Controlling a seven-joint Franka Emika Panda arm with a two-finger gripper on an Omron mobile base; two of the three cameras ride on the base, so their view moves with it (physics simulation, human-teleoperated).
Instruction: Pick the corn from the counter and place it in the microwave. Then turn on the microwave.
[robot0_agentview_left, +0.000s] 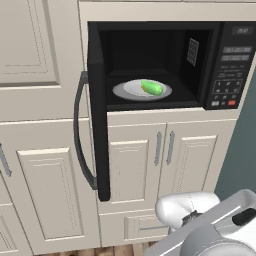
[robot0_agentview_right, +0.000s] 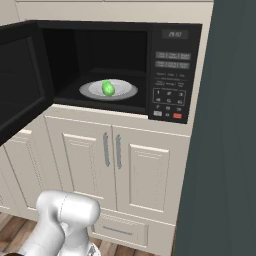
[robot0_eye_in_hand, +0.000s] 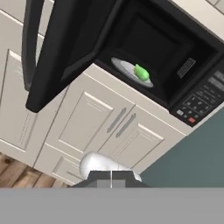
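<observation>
1. Corn (robot0_agentview_left: 152, 88) lies on the grey plate (robot0_agentview_left: 130, 91) inside the microwave (robot0_agentview_left: 200, 65), near the plate's middle and a little toward the keypad (robot0_agentview_left: 227, 85) side; it is well clear of the cavity walls.

2. Handling, as a judgement: a small cob in husk should be light and fairly stiff along its length, with leafy husk that gives a little under pressure and may slide. The sound place to take hold would be across the thick middle, not at the pointed ends. No further hold appears needed — it already rests where the task wants it.

3. Appearance: bright green, short and elongated, tapering to a point, lying flat with its long axis angled across the plate. It is much smaller than the plate. Finer husk detail is too small to tell.

4. Jaws: the gripper (robot0_eye_in_hand: 111, 176) sits at the bottom of the hand view with its two dark tips pressed together, clenched on nothing. It is well apart from the microwave, low, in front of the cream cabinet doors (robot0_agentview_right: 112, 165) beneath it.

5. Microwave door (robot0_agentview_left: 98, 115) stands swung wide open away from the keypad, its long curved grey handle (robot0_agentview_left: 80, 135) facing outward.

6. Stage, as a judgement: placement looks complete — the door is not yet shut and the red button (robot0_agentview_right: 177, 115) at the keypad's foot is not yet pressed.
</observation>
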